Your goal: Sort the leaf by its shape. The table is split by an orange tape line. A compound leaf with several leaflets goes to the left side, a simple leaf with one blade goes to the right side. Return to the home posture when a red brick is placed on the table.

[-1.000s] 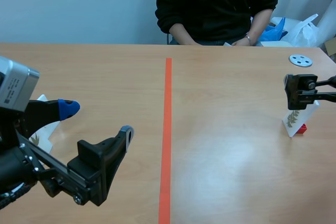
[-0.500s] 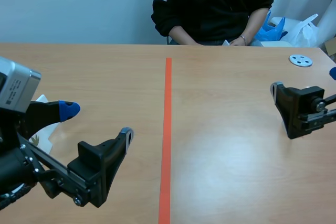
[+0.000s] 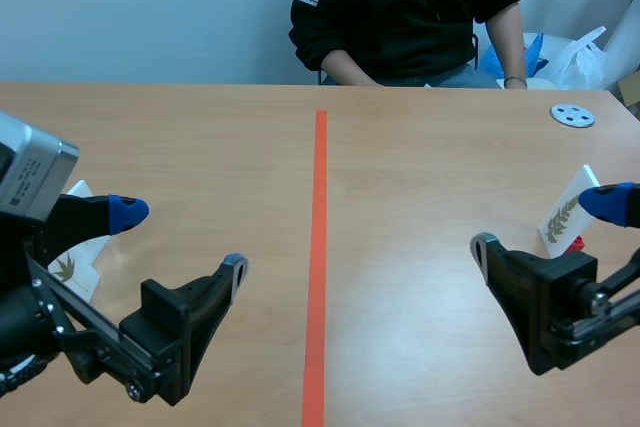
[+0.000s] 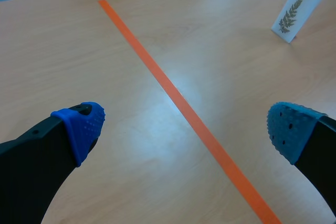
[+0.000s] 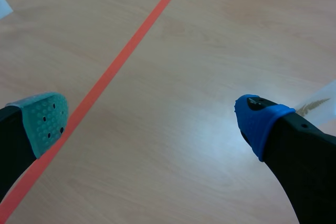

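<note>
The white leaf card [image 3: 563, 212] is standing tilted on the right side of the orange tape line [image 3: 318, 247], and a small red block [image 3: 575, 244] is touching its bottom. The right gripper [image 3: 545, 223] is sitting just beside it, fingers wide apart, holding nothing. The left gripper [image 3: 183, 238] is hanging wide and empty near another leaf card [image 3: 78, 252].
</note>
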Robot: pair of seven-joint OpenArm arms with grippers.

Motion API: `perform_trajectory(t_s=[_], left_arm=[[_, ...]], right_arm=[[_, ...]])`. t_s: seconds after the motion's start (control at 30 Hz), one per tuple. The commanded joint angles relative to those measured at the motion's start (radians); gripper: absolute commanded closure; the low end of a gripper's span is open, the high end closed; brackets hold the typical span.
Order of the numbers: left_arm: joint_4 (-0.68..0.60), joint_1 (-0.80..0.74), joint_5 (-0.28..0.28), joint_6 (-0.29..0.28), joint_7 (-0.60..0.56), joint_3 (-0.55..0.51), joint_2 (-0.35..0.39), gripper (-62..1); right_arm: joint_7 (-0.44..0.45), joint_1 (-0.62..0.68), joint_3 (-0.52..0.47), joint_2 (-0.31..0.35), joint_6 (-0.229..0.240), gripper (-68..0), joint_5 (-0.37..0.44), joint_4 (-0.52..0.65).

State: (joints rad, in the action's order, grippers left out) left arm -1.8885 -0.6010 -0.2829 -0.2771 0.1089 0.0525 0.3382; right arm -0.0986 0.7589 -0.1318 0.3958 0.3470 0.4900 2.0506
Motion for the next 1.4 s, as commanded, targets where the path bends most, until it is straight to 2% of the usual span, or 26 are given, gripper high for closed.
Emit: perform_trajectory(t_s=[0.0,0.3,0.57,1.37], left_arm=[[-0.004,-0.003,-0.012,0.002,-0.009,-0.004,-0.002,-62.3],[-0.004,-0.003,-0.012,0.001,-0.01,-0.004,-0.002,-62.3],[-0.004,-0.003,-0.012,0.001,-0.01,-0.004,-0.002,-62.3],[-0.004,-0.003,-0.012,0.001,-0.011,-0.004,-0.002,-62.3]], right_arm=[[0.019,-0.028,0.005,0.008,-0.006,-67.9,0.008,0.001],[0.064,-0.031,0.035,0.009,-0.006,-67.9,0.011,-0.013],[0.064,-0.031,0.055,0.009,-0.006,-67.9,0.012,-0.051],[0.064,-0.053,0.055,0.009,-0.006,-67.9,0.011,-0.052]])
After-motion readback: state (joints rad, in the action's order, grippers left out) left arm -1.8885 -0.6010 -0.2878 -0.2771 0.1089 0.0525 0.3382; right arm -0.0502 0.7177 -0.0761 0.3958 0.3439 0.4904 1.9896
